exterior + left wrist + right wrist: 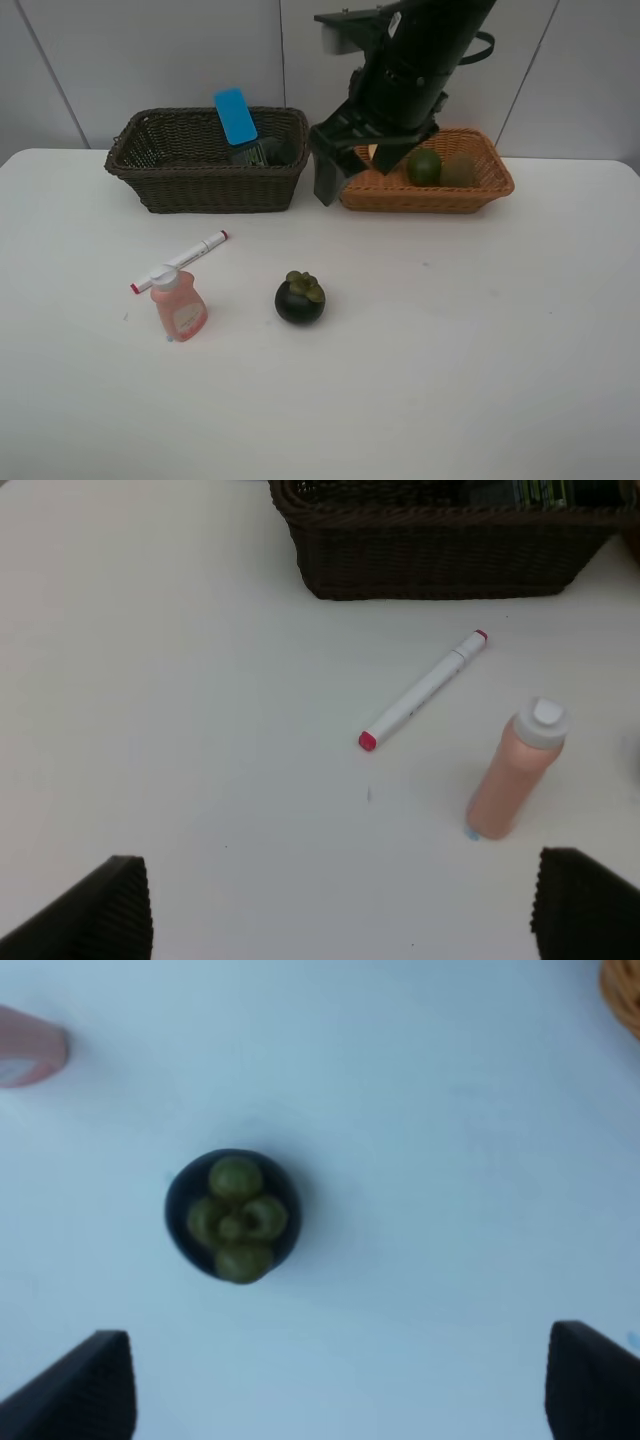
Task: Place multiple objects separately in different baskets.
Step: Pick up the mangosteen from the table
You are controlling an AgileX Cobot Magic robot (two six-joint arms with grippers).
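From the high camera, the dark basket sits far left and holds the block, propped on end, with the grey bottle beside it. The tan basket, far right, holds the green fruit and the kiwi side by side. The right gripper hangs over its left end, jaws spread and empty. On the table, near left, the marker lies behind the upright pink bottle. The mangosteen sits just right of them.

In the left wrist view, the left gripper is spread wide over bare table. The marker and pink bottle lie before the dark basket.

In the right wrist view, the right gripper gapes above the mangosteen. A corner of the tan basket shows.
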